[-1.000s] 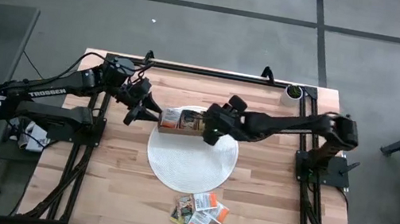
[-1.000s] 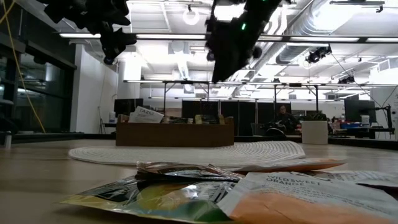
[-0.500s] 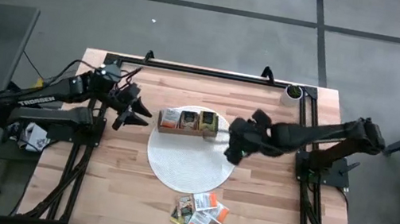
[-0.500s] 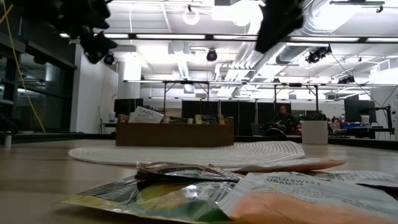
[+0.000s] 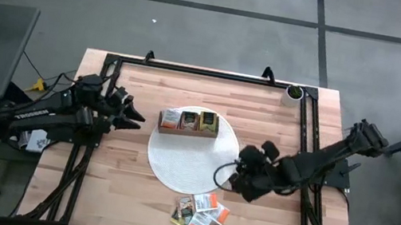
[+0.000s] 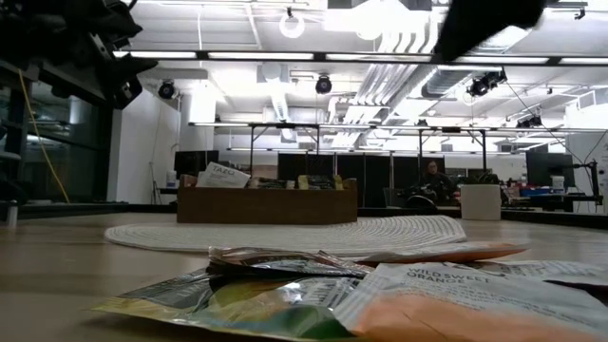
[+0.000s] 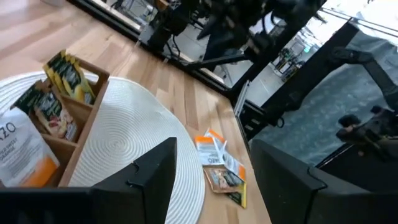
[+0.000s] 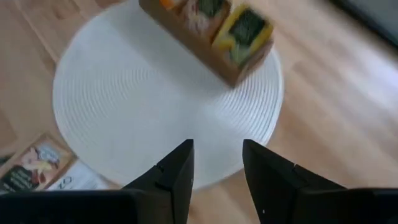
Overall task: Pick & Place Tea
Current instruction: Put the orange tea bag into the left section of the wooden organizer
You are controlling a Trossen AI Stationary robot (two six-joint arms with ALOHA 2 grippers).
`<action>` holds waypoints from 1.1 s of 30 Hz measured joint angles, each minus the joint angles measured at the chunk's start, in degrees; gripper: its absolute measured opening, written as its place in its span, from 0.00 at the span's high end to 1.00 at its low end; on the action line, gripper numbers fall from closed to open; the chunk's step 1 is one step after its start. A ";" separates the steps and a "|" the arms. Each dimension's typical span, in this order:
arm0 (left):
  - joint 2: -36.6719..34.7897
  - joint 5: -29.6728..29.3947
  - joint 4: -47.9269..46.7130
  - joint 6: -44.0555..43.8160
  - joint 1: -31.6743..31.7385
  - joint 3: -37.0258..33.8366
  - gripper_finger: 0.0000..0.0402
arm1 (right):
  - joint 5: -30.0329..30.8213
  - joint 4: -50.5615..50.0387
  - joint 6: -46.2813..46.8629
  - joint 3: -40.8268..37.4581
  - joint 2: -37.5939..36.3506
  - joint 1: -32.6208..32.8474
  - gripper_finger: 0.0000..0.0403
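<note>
High view shows the right gripper (image 5: 224,177) hanging over the near right edge of the round white woven placemat (image 5: 175,169), between the brown wooden three-compartment box (image 5: 188,122) at the mat's far side and the loose heap of small flat square paper tea packets (image 5: 200,212), coloured green, orange and white, lying on the bare wood near the table's front edge. Its two dark fingers (image 8: 174,171) stand apart with nothing between them, as the right wrist view makes plain. The left gripper (image 5: 134,115) waits off the mat's left side, beside the box, its fingers (image 7: 149,168) also spread and empty. The step in hand looks like the reach for another packet; to do it well the right arm should come down over the topmost packet at the heap's edge, keep the fingers wide enough to straddle one thin corner, and pinch a single packet rather than dragging the overlapping ones, which will likely slide on the smooth wood. The box already holds packets standing in its compartments. The light butcher-block table (image 5: 122,197) has a black frame along its edges and a small round cup (image 5: 294,92) at its far right corner. From the low view, the room behind is an open workshop with ceiling lights, exposed ducts, benches and a seated person in the distance.
</note>
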 joint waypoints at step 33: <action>0.17 -3.46 -0.48 -5.75 0.02 -0.02 0.49 | -22.56 54.28 -48.84 -31.36 0.09 1.73 0.67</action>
